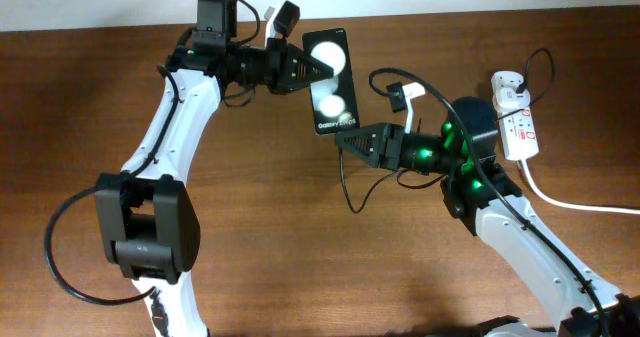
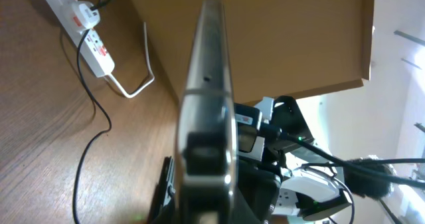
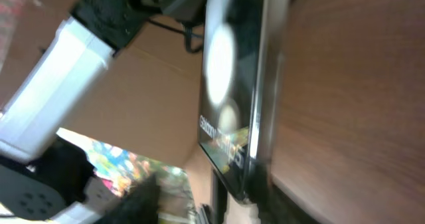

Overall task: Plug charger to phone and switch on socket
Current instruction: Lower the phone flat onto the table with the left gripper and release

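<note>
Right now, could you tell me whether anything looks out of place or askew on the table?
Nothing looks spilled or damaged. The only oddity is the phone: it sits slanted, clamped by its long edge in the left gripper, with the right gripper at its lettered end. The charger cable lies in a loose loop.

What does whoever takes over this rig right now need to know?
Left gripper: shut on the phone, clamped by its side.
Right gripper: partly open and opening, right at the phone's lettered end.
Power strip: beside the right arm, white adapter plugged into it.
Done: phone gripped, plug tip at the phone's end; can't tell if it's seated.
Left: confirm or finish insertion, then switch on the power strip. Its switch state is unreadable.
</note>
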Controlling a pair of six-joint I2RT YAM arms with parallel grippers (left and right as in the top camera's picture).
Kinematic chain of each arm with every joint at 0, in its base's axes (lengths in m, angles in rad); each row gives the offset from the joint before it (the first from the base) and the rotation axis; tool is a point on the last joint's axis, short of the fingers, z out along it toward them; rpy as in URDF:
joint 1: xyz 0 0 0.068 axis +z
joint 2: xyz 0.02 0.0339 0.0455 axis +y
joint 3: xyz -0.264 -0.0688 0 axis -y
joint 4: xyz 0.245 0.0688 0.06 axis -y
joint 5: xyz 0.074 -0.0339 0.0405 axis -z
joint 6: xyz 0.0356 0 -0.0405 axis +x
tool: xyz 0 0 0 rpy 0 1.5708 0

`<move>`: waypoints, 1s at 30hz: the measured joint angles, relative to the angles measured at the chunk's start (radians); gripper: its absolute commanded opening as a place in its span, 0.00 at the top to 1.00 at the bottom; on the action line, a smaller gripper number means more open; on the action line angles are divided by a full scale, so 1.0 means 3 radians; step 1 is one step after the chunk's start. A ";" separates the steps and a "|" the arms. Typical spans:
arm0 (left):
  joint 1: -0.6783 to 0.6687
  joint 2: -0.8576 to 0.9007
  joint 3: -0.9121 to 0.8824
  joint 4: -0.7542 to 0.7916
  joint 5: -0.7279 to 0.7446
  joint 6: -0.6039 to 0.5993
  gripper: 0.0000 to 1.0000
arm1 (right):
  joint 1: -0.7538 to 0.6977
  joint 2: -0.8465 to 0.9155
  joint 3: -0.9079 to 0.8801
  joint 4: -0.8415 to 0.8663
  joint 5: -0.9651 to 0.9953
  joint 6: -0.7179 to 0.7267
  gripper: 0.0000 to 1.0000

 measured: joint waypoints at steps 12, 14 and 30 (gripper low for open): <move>0.0005 0.0001 -0.0005 -0.0985 -0.1184 0.0603 1.00 | -0.0006 0.0000 0.0019 -0.0861 0.0271 -0.0430 0.01; 0.0005 0.0001 -0.0013 -0.1266 -0.1558 0.0816 1.00 | -0.0006 0.0000 0.0019 -0.0979 0.0389 -0.0473 0.01; 0.0005 0.0759 -0.0013 -0.1357 -0.2420 0.1035 1.00 | -0.0006 0.0000 0.0025 -0.1659 0.0752 -0.0607 0.01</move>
